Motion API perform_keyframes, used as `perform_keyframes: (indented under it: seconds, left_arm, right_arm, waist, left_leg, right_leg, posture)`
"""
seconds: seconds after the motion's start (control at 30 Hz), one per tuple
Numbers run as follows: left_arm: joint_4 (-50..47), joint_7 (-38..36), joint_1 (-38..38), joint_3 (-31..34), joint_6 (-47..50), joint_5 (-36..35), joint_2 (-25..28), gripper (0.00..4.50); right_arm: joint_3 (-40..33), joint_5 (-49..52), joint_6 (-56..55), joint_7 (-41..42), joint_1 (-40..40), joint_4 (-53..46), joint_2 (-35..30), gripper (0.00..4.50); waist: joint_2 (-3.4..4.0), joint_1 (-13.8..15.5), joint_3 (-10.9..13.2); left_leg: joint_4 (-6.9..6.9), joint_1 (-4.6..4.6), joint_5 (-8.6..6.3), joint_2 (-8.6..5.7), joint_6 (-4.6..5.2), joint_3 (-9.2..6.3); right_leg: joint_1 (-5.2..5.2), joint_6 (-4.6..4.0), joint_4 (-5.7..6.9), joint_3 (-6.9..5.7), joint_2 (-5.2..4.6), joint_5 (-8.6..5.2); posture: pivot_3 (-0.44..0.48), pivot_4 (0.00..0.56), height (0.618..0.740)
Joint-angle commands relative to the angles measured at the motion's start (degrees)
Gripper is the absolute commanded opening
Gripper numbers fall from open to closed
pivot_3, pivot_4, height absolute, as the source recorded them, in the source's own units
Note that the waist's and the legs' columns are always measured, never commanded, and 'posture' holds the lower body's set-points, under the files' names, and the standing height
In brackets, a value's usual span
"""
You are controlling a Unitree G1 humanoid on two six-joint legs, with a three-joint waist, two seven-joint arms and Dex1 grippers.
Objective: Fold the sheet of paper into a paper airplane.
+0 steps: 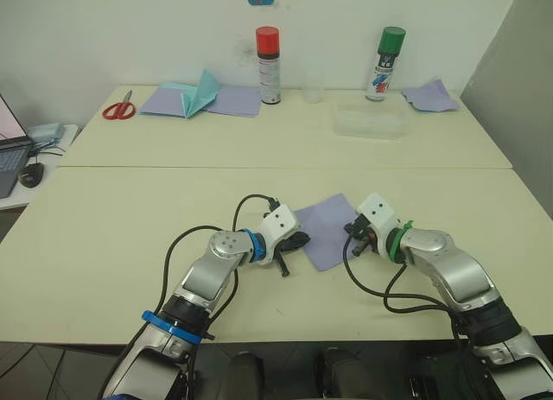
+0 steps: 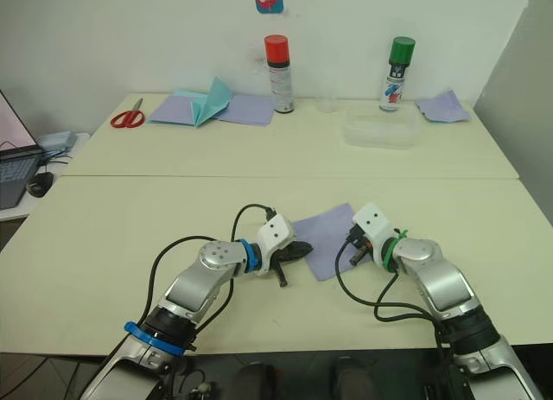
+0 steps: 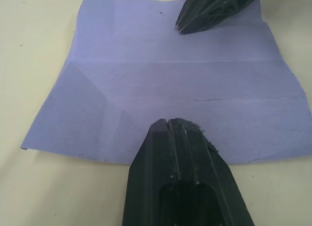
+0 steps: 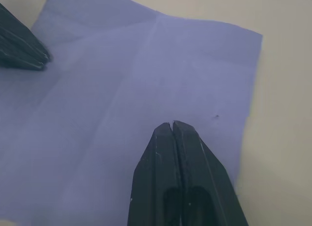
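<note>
- Left eye view: the left gripper (image 1: 296,242), two black fingers pressed together with nothing between them, lies low over the left edge of the sheet of paper (image 1: 328,227), a thin lavender, roughly square sheet lying open and flat near the front edge of the cream worktop (image 1: 130,210), about midway along it. I judge the tip is there to pin that side down.
- The left wrist view shows crease lines across the sheet and one corner creased on a diagonal, so folding looks barely begun; no plane shape yet.
- The right gripper (image 1: 356,236) meets the sheet's right edge, its fingers also closed on nothing, the tip over the paper in the right wrist view. The two tips stand on opposite sides, likely to steady the sheet for the next crease.
- Along the back edge, well apart: red-handled scissors (image 1: 118,109), a teal paper plane (image 1: 200,94) on wider lavender sheets (image 1: 233,100), a red-capped spray can (image 1: 269,65), a clear plastic tray (image 1: 372,122), a green-capped spray can (image 1: 384,63), and a rumpled lavender scrap (image 1: 430,96).
</note>
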Motion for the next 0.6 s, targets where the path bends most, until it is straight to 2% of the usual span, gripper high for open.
perform_keyframes:
  seconds: [0.03,0.33,0.57,0.6]
  left_arm:
    - [3.3,0.01,2.51,-2.02,1.95,2.45,1.12,0.0]
    - [3.87,0.05,1.81,-1.96,0.04,2.47,0.48,0.0]
    - [3.97,-0.6,1.69,-1.53,-1.48,2.17,0.88,0.0]
    - [4.03,-0.75,1.67,-1.48,-1.66,2.12,0.98,0.0]
  right_arm:
    - [-1.84,-0.51,0.24,0.95,0.87,-0.82,-1.41,0.03]
    - [-4.44,1.32,-0.5,1.76,1.94,-2.53,-0.85,0.03]
    - [-9.76,5.48,0.34,2.86,-2.25,-1.2,1.44,0.03]
    - [-9.88,5.61,-0.07,3.38,-3.15,-0.04,1.51,0.2]
  waist:
    - [0.0,-0.01,0.0]
    - [-0.01,-0.01,0.0]
    - [-0.01,-0.01,0.02]
    - [-0.01,-0.02,0.02]
  left_leg:
    - [0.0,0.0,0.0,-0.01,0.0,0.0]
    - [0.0,0.0,0.0,-0.02,0.0,0.0]
    - [0.01,0.0,0.0,-0.02,0.0,0.02]
    - [0.01,0.0,0.0,-0.02,0.0,0.01]
  right_leg:
    - [0.0,0.0,0.0,0.0,0.0,0.0]
    - [0.0,0.0,0.0,0.0,0.0,0.0]
    - [-0.01,0.04,0.0,0.0,0.0,0.02]
    - [-0.01,0.04,0.0,-0.01,0.0,0.02]
  posture:
    - [0.0,0.15,0.74]
    - [0.0,0.15,0.74]
    - [0.0,0.15,0.74]
    - [0.0,0.15,0.74]
